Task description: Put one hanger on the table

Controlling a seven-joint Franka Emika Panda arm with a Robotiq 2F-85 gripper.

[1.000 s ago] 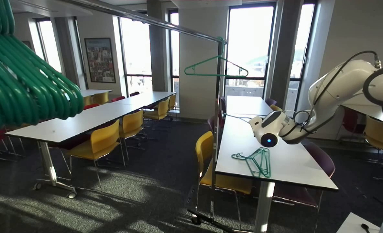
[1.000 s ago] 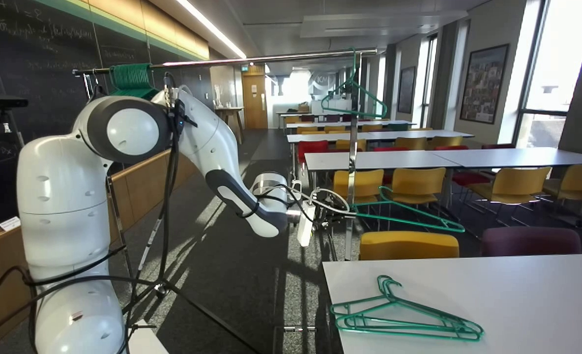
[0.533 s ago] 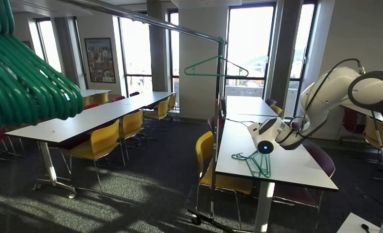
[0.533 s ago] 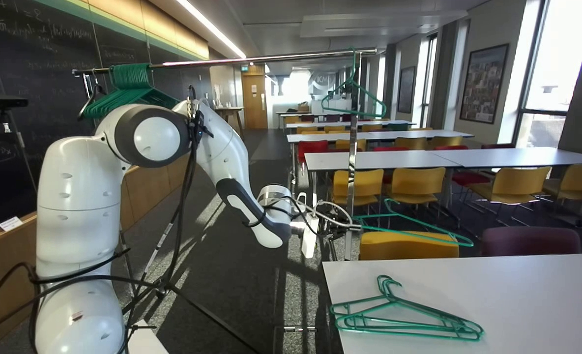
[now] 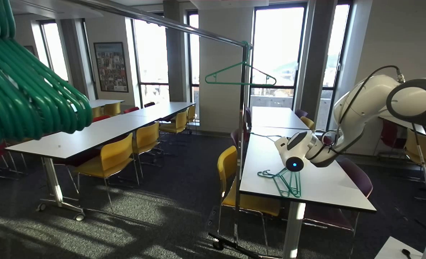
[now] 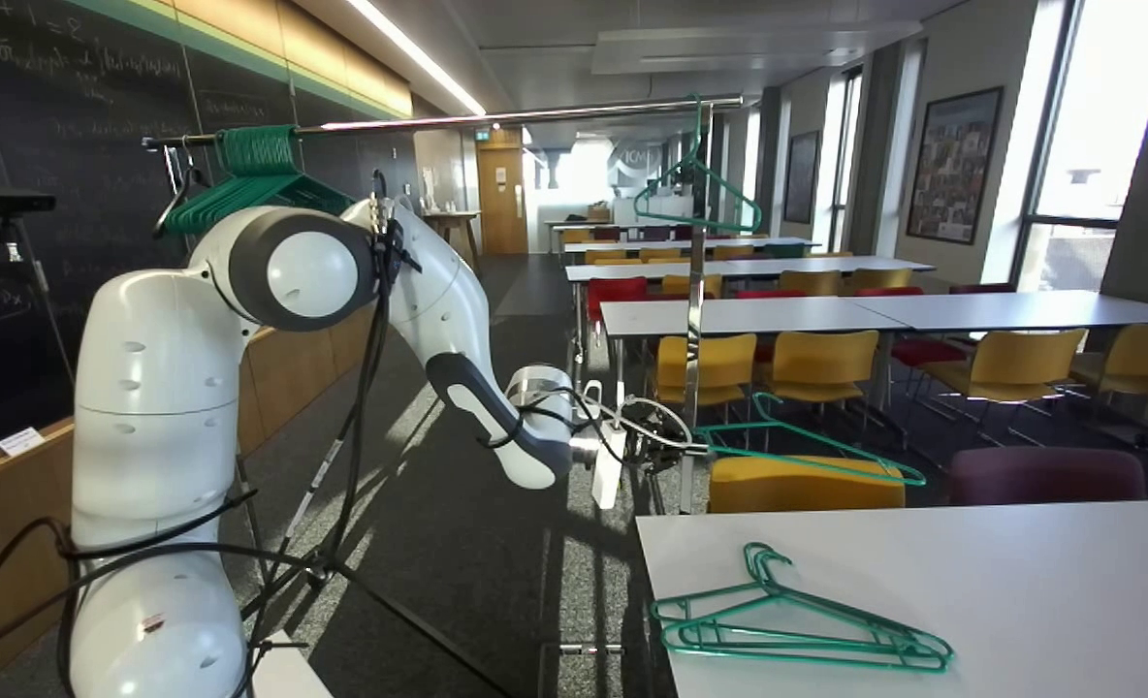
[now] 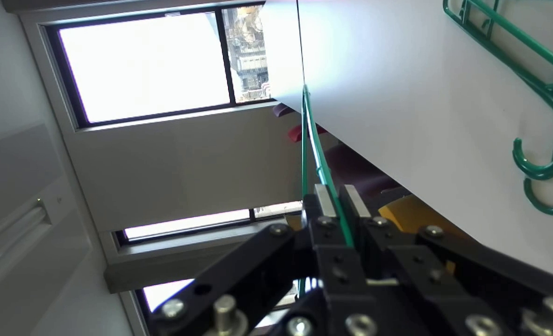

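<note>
The fingers (image 7: 356,201) are clamped on 1 green hanger (image 7: 320,161); in the wrist view a bar of it passes between them and reaches out ahead. The hanger is up in the air, not lying on the desk (image 6: 1049,582). In an exterior view it slopes down away from the fingers, hook uppermost, with a yellow chair (image 6: 807,494) behind it. Whether any part of it is over the desk, I cannot tell.

On the desk's white top, near an edge, lies a pile (image 6: 841,613) of overlapping green hangers. 2 hooks from it show in the wrist view, just beside each other. In an exterior view the wrist (image 5: 299,151) of the white arm (image 6: 438,291) hides part of the pile.

A metal rail (image 6: 535,113) runs high across both exterior views. At the end by the post (image 6: 695,310) hangs a lone hanger (image 5: 227,83); well apart from it, a bunch (image 5: 29,93) of green hangers hangs packed together. A purple chair (image 6: 1049,475) stands near the yellow chair, beside the desk.
</note>
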